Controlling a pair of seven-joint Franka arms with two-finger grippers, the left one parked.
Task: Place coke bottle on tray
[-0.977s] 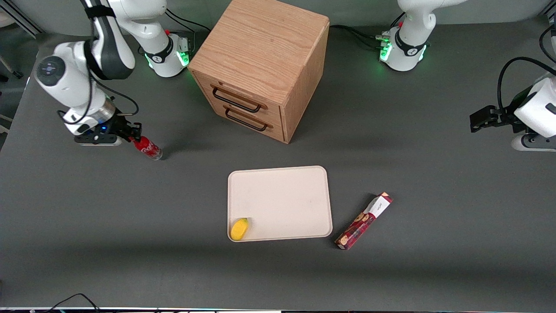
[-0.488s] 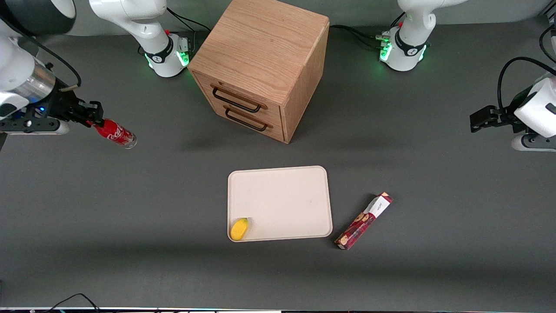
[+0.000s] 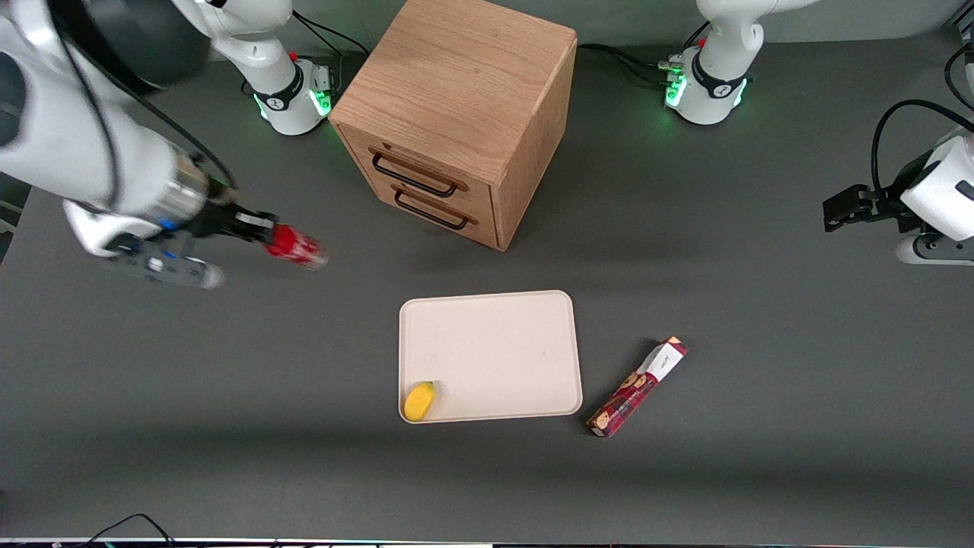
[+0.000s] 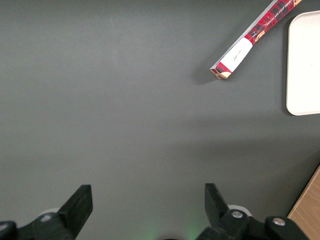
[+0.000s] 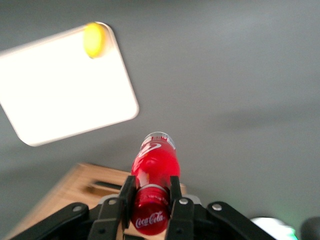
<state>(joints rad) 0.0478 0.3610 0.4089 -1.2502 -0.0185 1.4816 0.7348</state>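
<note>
My right gripper (image 3: 262,232) is shut on the cap end of the small red coke bottle (image 3: 297,248) and holds it in the air, hanging roughly upright, its clear base pointing down toward the table. In the right wrist view the fingers (image 5: 126,196) clamp the bottle (image 5: 155,167) at its neck just below the red cap. The cream-beige tray (image 3: 494,350) lies flat on the table, nearer the front camera than the cabinet, and also shows in the right wrist view (image 5: 60,90). The bottle is apart from the tray, toward the working arm's end.
A wooden two-drawer cabinet (image 3: 456,114) stands farther from the camera than the tray. A yellow fruit-like object (image 3: 419,400) sits in a near corner of the tray. A long dark-red cookie box (image 3: 638,387) lies beside the tray toward the parked arm's end.
My gripper lifted the bottle off the table, swung outward toward the working arm's end, then moved back toward the tray with the bottle held in the air.
</note>
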